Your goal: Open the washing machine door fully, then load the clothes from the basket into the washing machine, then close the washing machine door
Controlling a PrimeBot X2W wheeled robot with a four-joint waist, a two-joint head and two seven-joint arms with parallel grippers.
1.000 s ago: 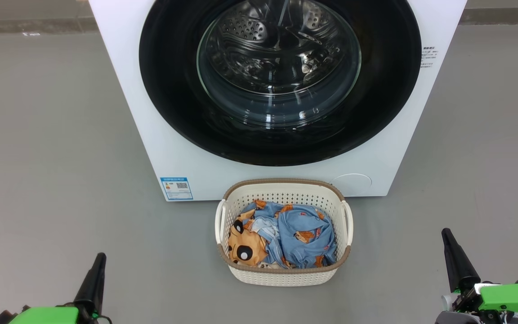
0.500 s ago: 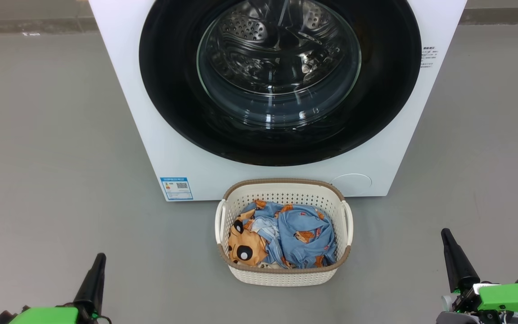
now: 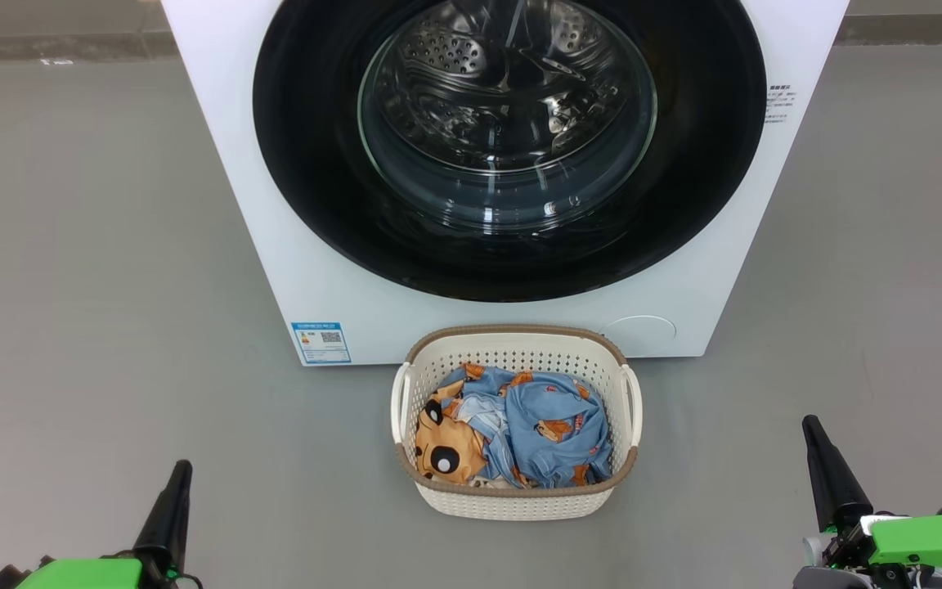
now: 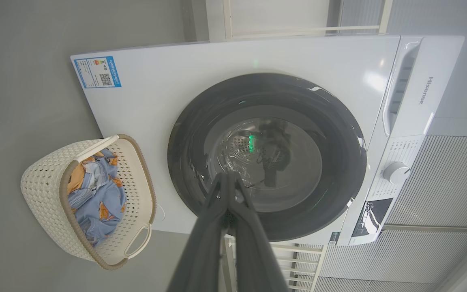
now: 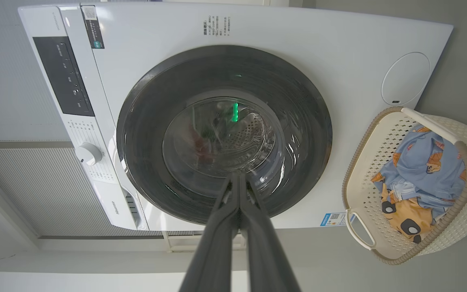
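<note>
The white washing machine [image 3: 242, 204] stands ahead with its round black door [image 3: 307, 164] closed flat against the front, the steel drum visible through the glass. The cream basket [image 3: 520, 503] sits on the floor right in front of it, holding the light blue clothes [image 3: 553, 429] with an orange bear face. My left gripper [image 3: 181, 468] rests low at the left, shut and empty. My right gripper [image 3: 810, 424] rests low at the right, shut and empty. The wrist views show the door [image 4: 339, 134] [image 5: 136, 121] beyond each shut pair of fingertips [image 4: 227, 176] [image 5: 238, 175], with the basket [image 4: 43, 182] [image 5: 363, 162] to one side.
Grey floor [image 3: 87, 286] spreads on both sides of the machine. A blue label sticker [image 3: 321, 342] and a round white flap [image 3: 639, 334] mark the machine's lower front. The control panel with a white knob [image 4: 395, 172] lies at the machine's top.
</note>
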